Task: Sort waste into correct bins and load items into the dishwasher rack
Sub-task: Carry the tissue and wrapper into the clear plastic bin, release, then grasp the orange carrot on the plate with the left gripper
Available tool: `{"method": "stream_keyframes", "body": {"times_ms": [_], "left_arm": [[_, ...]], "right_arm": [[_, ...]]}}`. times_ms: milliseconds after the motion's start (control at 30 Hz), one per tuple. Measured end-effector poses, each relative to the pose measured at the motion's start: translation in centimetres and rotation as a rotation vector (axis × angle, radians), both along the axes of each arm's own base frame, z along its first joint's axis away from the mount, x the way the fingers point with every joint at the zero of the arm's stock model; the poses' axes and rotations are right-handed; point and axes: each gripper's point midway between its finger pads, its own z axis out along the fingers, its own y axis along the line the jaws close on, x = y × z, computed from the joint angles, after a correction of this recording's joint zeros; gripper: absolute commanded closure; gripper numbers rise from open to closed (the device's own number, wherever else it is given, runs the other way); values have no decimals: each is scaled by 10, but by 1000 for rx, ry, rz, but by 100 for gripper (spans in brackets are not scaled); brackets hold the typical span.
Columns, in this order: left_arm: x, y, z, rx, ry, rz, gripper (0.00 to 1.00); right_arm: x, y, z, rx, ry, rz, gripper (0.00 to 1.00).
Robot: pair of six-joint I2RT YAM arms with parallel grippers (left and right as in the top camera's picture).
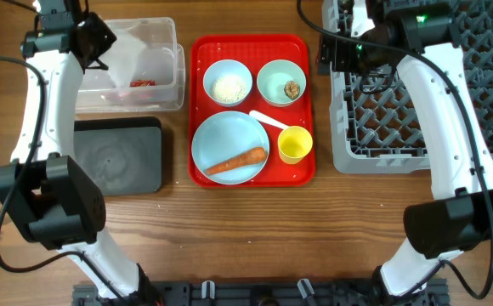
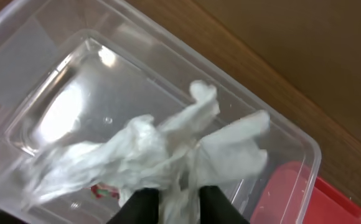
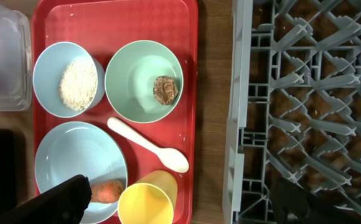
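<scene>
your left fingers [image 2: 142, 208] are clamped on the tissue [image 2: 155, 149] above the tub [image 2: 292, 143]; your right fingers [image 3: 62, 199] stand wide apart with nothing between them.
the rack [image 1: 374, 127] fills the right side, and your right gripper [image 1: 331, 53] hangs at its left edge, next to the red tray [image 1: 197, 102]. the tub is at the far left, with the black tray [image 1: 119, 157] just in front of it. on the red tray, the plate [image 1: 221, 136] lies nearest you with the carrot [image 1: 236, 161] on it. the blue bowl [image 1: 212, 72] holds rice [image 1: 228, 87], and the mint bowl [image 1: 272, 81] holds the nut lump [image 1: 292, 89]. the cup [image 1: 295, 144] stands just beside the plate, and a spoon [image 1: 268, 119] lies between cup and mint bowl. the wrapper [image 1: 142, 83] lies in the tub.
</scene>
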Motion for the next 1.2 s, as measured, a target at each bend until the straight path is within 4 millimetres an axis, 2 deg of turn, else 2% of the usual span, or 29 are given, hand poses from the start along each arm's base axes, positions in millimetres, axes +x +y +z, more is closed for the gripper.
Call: {"method": "stream_keyframes", "body": {"times_ms": [33,67,100,133,167,200,233,267,300,333,367,400,433,467,500,733,833,933,967,1033,1100,1133,1167,1200], "left_arm": [[-1,-1,-1,1,8,-6,83],[-2,-1,-1,0,10,-10,96],[-5,-2,-4,-5,28,-13,43],[-7,-3,-6,-6,37,-14,0],[-8,-3,-6,-2,43,-21,0],[-7,-4,-6,-5,41,-23,78],[-6,-5,-5,-8,36,-26,96],[-7,-5,-6,-13,38,-24,90],[-10,-6,-8,-14,53,-29,0],[-10,-7,-9,-20,55,-33,0],[-10,-7,-9,-18,55,-36,5],[-8,-8,-7,-22,47,-34,66],[-8,-9,-7,-30,43,-33,96],[-8,-10,-8,-39,45,-29,87],[-11,-10,-10,-45,60,-27,0],[-12,-16,-11,-71,64,-43,0],[-14,-32,-12,-123,74,-124,0],[-24,-72,-14,-145,108,-343,0],[-39,-87,-16,-136,157,-417,0],[-66,-133,-8,-119,214,-576,6],[-103,-171,-8,-124,320,-702,6],[-113,-182,-10,-125,348,-740,6],[-135,-199,-15,-120,423,-807,5],[-146,-211,-17,-104,453,-863,5]], "right_arm": [[0,0,0,0,0,0,5],[0,0,0,0,0,0,5],[0,0,0,0,0,0,5],[0,0,0,0,0,0,5],[0,0,0,0,1,0,5],[-1,0,0,-1,3,0,5],[-1,0,0,-1,5,0,5],[-1,0,-1,-1,6,0,5],[-1,0,-1,-1,6,0,5],[-2,0,-1,-1,7,0,5],[-2,0,-1,-1,7,0,5],[-2,0,-1,-1,7,0,5],[-2,0,-1,-1,7,0,5],[-2,0,-1,-1,7,0,5],[-2,0,-1,-1,7,0,5],[-2,0,-1,-2,7,1,5],[-1,0,-1,-2,6,1,4],[-1,0,0,-3,4,4,4],[0,0,0,-3,1,4,4],[2,0,1,-1,-9,4,2],[5,0,2,-4,-24,4,1],[6,-1,2,-9,-26,3,0],[6,-2,2,-16,-28,-1,1],[7,-3,2,-21,-31,-3,0]]}}
